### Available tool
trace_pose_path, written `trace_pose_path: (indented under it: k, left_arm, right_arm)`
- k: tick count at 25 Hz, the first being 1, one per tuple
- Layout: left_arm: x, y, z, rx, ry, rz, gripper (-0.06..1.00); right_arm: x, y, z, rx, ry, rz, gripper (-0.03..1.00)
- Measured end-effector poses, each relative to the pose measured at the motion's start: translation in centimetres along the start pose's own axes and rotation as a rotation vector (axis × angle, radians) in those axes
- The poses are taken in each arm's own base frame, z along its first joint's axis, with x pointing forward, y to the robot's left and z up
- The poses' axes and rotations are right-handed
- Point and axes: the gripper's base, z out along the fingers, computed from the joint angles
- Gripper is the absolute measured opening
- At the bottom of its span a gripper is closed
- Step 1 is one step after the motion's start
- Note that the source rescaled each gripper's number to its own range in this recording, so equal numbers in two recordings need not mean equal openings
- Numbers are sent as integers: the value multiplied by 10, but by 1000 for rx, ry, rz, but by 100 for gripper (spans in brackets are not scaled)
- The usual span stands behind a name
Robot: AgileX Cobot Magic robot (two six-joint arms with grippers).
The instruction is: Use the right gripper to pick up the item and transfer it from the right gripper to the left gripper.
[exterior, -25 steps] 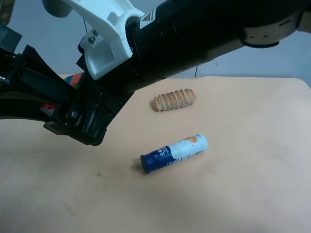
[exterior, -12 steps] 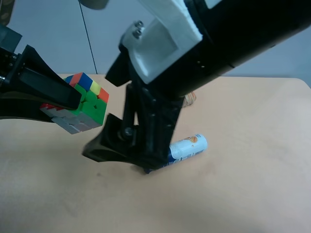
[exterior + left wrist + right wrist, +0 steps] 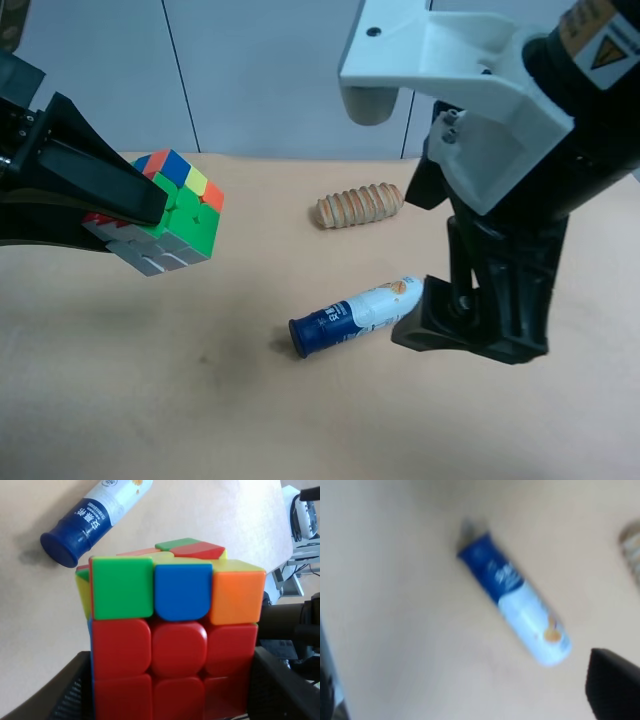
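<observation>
The puzzle cube (image 3: 182, 213) is clamped in the left gripper (image 3: 120, 215), the all-black one at the exterior high view's left, and is held above the table. In the left wrist view the cube (image 3: 175, 630) fills the frame between the two black fingers (image 3: 75, 692), with its red face toward the camera. The right gripper (image 3: 470, 325), on the black arm with the white mount (image 3: 450, 80), hangs at that view's right, next to the tube's white end. It is open and empty; in the right wrist view only a finger (image 3: 615, 685) shows.
A blue-and-white tube (image 3: 358, 315) lies mid-table and also shows in the right wrist view (image 3: 517, 600) and left wrist view (image 3: 95, 515). A ridged tan bread roll (image 3: 360, 205) lies behind it. The tan table (image 3: 200, 400) reaches a grey wall at the back.
The right arm has swung away from the cube, from the exterior view's left to its right, and now hangs by the tube. The cube stays in the left gripper, which has not moved.
</observation>
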Motion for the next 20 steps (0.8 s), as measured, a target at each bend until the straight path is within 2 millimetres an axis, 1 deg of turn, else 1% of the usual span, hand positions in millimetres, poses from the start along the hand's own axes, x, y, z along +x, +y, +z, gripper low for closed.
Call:
trace_pose_path:
  k: [4,6,9,12,13,15,20]
  left_arm:
    - [0,0,0,0,0,0,0]
    - [0,0,0,0,0,0,0]
    - [0,0,0,-1,0,1,0]
    - [0,0,0,-3,1,2,0]
    - [0,0,0,-3,1,2,0]
    - [0,0,0,-3,2,2,0]
    - [1,0,0,-2,8,2,0]
  right_arm:
    - [12,-1,-13,6,21,61,100]
    - [19,-5,-22,30,-4,98,100]
    - [32,-8,-42,74,-60,158,100]
    - [47,-4,-61,115,-121,200,100]
    - [52,-1,-65,120,-135,215,100]
    - [69,8,-66,122,-150,252,100]
    - [114,34,-57,113,-162,395,100]
